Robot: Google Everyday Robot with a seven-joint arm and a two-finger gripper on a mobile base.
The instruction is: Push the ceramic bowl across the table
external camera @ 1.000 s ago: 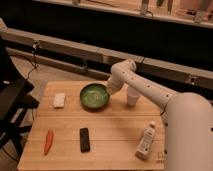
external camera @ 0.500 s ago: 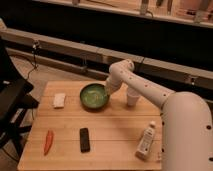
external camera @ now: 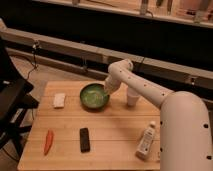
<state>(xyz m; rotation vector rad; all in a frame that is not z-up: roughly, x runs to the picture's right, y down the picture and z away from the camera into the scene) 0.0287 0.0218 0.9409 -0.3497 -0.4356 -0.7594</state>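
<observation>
The green ceramic bowl (external camera: 95, 96) sits on the far middle of the light wooden table (external camera: 117, 132). My white arm reaches in from the right and bends down to it. My gripper (external camera: 107, 90) is at the bowl's right rim, touching it or just above it. The arm's wrist hides the rim's right edge.
A small white cup (external camera: 132, 97) stands right of the bowl, behind the arm. A white sponge (external camera: 59, 100) lies to the bowl's left. A carrot (external camera: 48, 141), a black remote (external camera: 85, 139) and a white bottle (external camera: 145, 140) lie along the near side. A black chair (external camera: 11, 105) stands left of the table.
My gripper has moved slightly left, still at the bowl's right rim. The bowl has barely shifted, if at all.
</observation>
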